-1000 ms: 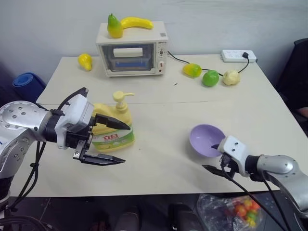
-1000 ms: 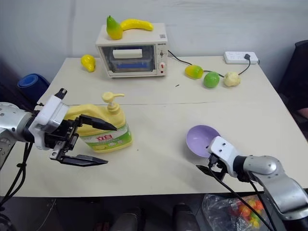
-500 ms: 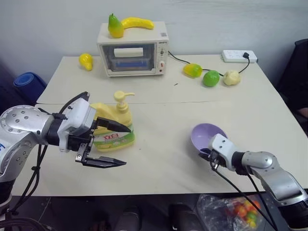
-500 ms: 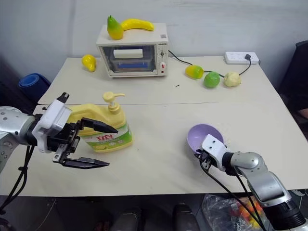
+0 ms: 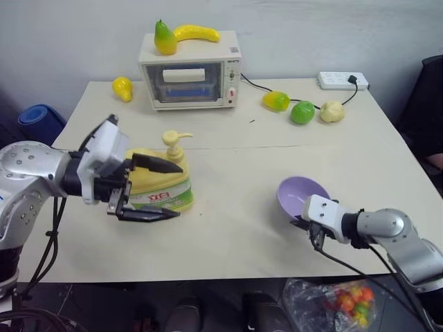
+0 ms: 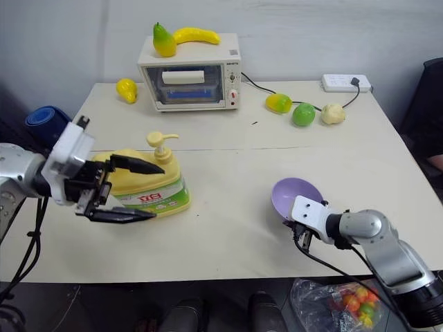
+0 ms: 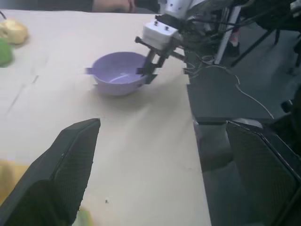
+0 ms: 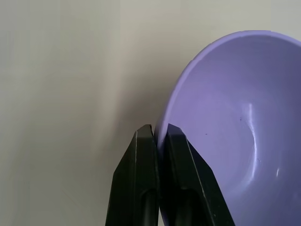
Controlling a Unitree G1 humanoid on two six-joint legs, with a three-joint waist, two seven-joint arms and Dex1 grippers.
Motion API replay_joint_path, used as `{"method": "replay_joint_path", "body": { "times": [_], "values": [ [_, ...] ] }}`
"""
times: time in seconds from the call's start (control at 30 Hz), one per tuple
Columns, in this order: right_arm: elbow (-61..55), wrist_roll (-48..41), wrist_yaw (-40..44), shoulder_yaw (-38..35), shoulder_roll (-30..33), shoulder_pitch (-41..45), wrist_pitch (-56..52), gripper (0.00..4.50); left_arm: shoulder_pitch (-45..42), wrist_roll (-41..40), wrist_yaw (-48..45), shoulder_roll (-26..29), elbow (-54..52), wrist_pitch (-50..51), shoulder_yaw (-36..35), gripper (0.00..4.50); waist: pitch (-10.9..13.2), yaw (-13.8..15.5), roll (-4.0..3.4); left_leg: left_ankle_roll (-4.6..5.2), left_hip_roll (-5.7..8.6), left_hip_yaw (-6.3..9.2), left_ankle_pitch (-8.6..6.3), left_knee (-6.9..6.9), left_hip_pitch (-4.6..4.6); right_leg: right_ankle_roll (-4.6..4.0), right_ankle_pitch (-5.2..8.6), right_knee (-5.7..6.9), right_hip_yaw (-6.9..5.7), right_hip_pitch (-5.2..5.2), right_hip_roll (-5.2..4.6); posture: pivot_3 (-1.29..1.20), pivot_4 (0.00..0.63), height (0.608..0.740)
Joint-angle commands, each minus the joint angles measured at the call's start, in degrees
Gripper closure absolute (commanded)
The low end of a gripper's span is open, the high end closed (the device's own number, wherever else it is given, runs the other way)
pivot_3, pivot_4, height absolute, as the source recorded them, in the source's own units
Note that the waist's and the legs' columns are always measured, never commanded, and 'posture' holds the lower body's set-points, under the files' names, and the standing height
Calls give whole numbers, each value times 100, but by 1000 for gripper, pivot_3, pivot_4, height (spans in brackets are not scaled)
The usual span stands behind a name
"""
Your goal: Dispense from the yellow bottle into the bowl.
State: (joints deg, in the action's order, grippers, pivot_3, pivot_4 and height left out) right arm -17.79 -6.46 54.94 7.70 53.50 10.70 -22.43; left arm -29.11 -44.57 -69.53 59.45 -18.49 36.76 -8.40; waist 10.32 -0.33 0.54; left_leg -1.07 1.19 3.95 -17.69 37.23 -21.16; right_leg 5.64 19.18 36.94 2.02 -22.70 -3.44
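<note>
Left gripper (image 5: 166, 190) wide open beside yellow bottle (image 5: 160, 187) — right gripper (image 8: 159, 134) pinched on bowl (image 5: 302, 197) rim.
Bottle upright at table's (image 5: 228, 162) left-centre, pump spout pointing right; bowl near front right edge, level — inside looks empty.

A second ago the right gripper (image 8: 160, 134) stood wide open just beside the bowl (image 6: 299, 196), apart from its near rim; now its two fingers are pinched shut on that rim, one inside and one outside. Since then the left gripper (image 5: 158, 189) has only shifted slightly toward the back, its fingers still spread, with the yellow bottle (image 5: 160, 185) outside them.
</note>
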Motion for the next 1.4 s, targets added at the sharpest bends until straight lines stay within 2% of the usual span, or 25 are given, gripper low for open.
{"method": "replay_joint_path", "body": {
  "times": [0.03, 0.07, 0.17, 0.33, 0.43, 0.6, 0.77, 0.9, 1.0, 1.23, 1.4],
  "values": [
    [-343, -92, 490, 14, 187, 570, 155, 4491, -598, -126, 151, -73, 416, 154, -196, 0, 1, -10, 1, 0, -1, 0, 0, 1, 1, 0, 0, 1, 0, 0, 1, 0, 150, 740],
    [-360, -127, 626, 81, 166, 866, 88, 4491, -800, -132, 208, -134, 592, 179, -214, 0, 1, -14, 1, 0, -2, 0, 0, 3, 0, 0, 0, 2, -2, 0, 3, 0, 150, 740],
    [-334, -284, 1073, 329, 21, 1706, -74, 4500, -1294, -10, 112, -133, 1112, 219, -142, 556, 2, -53, -1, -1, -1, 0, 1, 1, 0, 0, 0, 7, -4, -6, 3, 0, 150, 740],
    [-24, -415, 1818, 809, -182, 2808, -207, 4500, -2068, 330, -516, 15, 2050, 75, 133, 2049, 2, -102, -1, -22, -2, 7, 11, -5, -11, 0, 0, 5, -11, -18, 2, 0, 150, 740],
    [576, -174, 2314, 1266, -369, 3523, 80, 4500, -2678, 905, -968, 22, 3029, -407, 449, 3014, 2, -120, -1, -26, 8, -4, 13, -1, -31, 3, -1, 10, -19, -46, -2, 0, 150, 740],
    [1763, 353, 2501, 1792, -929, 4242, 704, 4500, -3311, 1445, -1423, -253, 4015, -777, 834, 4491, 2, -130, 0, -25, 11, -32, 13, 9, -48, 7, -4, 40, -22, -85, -3, 0, 150, 740],
    [2659, 703, 2596, 1951, -1369, 4670, 1323, 4500, -3692, 1847, -2235, -554, 4695, -1336, 1341, 4491, 3, -136, 1, -28, 10, -45, 15, 21, -58, 7, -3, 74, -13, -109, -4, 0, 150, 740],
    [2981, 757, 2740, 1946, -1582, 4865, 1547, 4500, -4140, 2289, -2297, -903, 5767, -2137, 1814, 4491, 3, -142, 1, -30, 11, -43, 15, 83, -145, 10, -5, 107, -13, -188, -6, 0, 150, 740],
    [3048, 770, 2850, 1937, -1699, 4993, 1554, 4500, -4333, 2286, -2297, -986, 6075, -2348, 1851, 4491, 3, -157, 1, -33, 11, -46, 16, 87, -146, 11, -6, 111, -12, -190, -5, 0, 150, 740],
    [3356, 885, 2889, 1941, -1971, 5247, 1628, 4500, -4242, 1930, -2297, -680, 5390, -2152, 1610, 4491, 3, -252, 1, -39, 12, -45, 20, 96, -208, 12, -7, 172, -11, -267, -12, 0, 150, 740],
    [3332, 758, 3036, 1876, -2092, 5284, 1660, 4500, -3678, 1634, -2138, -357, 4171, -1509, 1254, 4491, 3, -308, 0, -43, 13, -46, 22, 95, -212, 12, -7, 175, -11, -272, -13, 0, 150, 740]
  ]
}}
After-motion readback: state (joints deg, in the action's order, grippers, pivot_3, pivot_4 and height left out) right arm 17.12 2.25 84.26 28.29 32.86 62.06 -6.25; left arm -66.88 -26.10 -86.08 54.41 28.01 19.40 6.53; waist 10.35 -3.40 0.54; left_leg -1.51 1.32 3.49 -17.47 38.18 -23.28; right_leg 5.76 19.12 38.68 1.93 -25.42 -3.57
